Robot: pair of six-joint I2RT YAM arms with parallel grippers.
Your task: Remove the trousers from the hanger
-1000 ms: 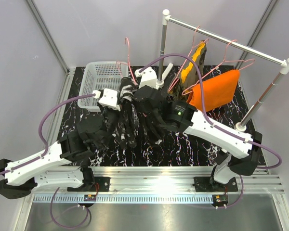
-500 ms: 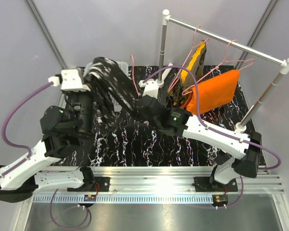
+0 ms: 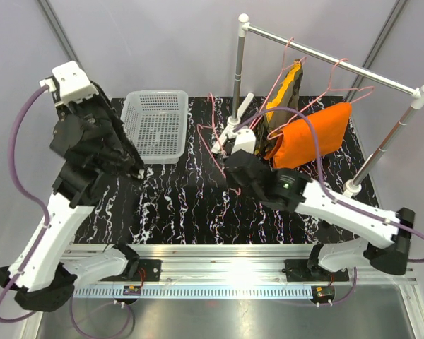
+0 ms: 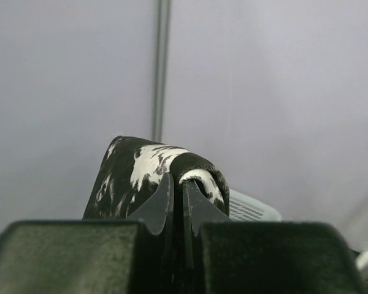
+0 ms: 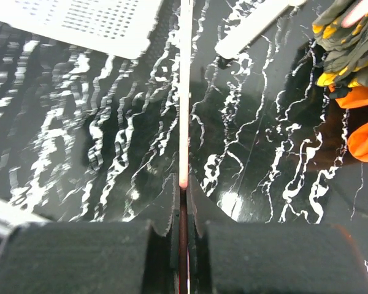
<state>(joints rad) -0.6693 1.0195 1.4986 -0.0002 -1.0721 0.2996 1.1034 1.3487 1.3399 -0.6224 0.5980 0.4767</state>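
Grey walls (image 3: 162, 42) around a black marbled counter (image 3: 191, 205). Speckled black trousers (image 4: 153, 168) off the hanger (image 5: 185, 92), folded over the tips of the left fingers (image 4: 167, 196), pinched shut on the cloth and held high beside the basket (image 3: 155, 123), probably for dropping in. Right fingers (image 5: 172, 202) clamped tight on the bare pink wire, holding it low over the counter, apart from the cloth. Orange trousers (image 3: 314, 138) and camouflage trousers (image 3: 286, 88) hanging on the rail (image 3: 339, 63), not yet off.

We are looking at a white perforated basket (image 3: 155, 127) sitting at the back left of a black marbled tabletop (image 3: 184, 205), a silver clothes rail (image 3: 381, 75) standing along its right side.
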